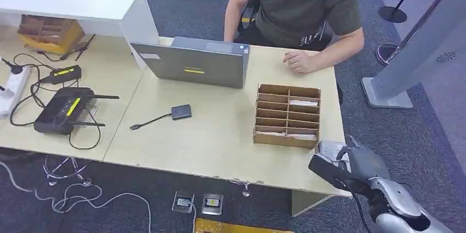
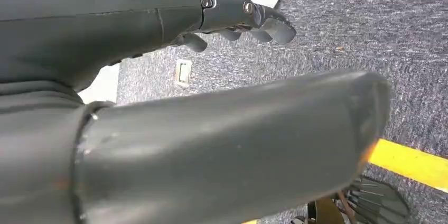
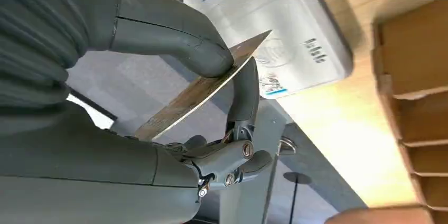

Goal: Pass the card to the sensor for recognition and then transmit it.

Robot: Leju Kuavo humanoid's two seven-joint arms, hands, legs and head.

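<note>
Looks like an office or test lab: a pale wooden desk (image 1: pixel 220 139) on grey carpet (image 1: pixel 417 134), an open laptop (image 1: pixel 192 65), a router (image 1: pixel 60 109) trailing cables, floor sockets (image 1: pixel 198 203), and a person (image 1: pixel 299 7) seated behind.

Matt pale wood table (image 1: pixel 220 134); brown cardboard organizer (image 1: pixel 287 115) on it; smooth white plastic sensor (image 3: pixel 274 28) beside organizer; glossy card (image 3: pixel 211 84); rough grey carpet (image 1: pixel 428 134).
</note>
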